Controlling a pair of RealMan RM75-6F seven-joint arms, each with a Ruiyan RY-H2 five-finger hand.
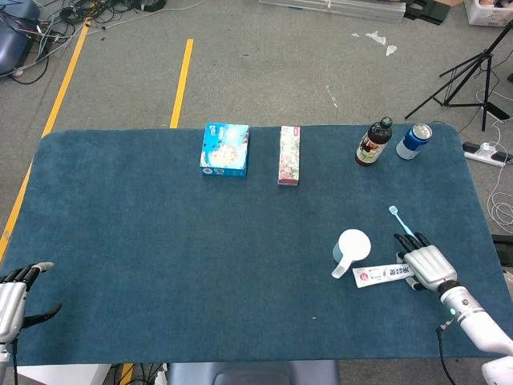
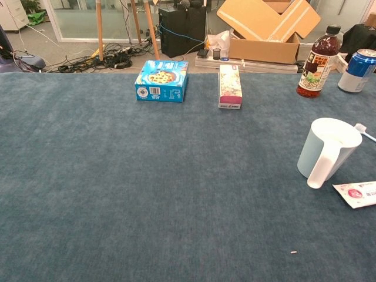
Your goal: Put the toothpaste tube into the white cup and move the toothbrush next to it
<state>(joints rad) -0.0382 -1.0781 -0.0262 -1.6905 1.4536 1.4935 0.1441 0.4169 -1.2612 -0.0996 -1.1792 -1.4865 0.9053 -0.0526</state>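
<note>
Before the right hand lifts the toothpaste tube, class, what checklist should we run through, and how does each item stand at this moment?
1. White cup upright, mouth open: ok.
2. Toothpaste tube flat on the table, beside the cup, not in it: ok.
3. Right hand over the tube's far end: ok; firm grip: cannot tell.
4. Toothbrush apart from the tube, though its lower end runs under the right hand: cannot tell if clear.
5. Bottle and can stand well behind the cup: ok.
6. Left hand at the near left corner, holding nothing: ok.
</note>
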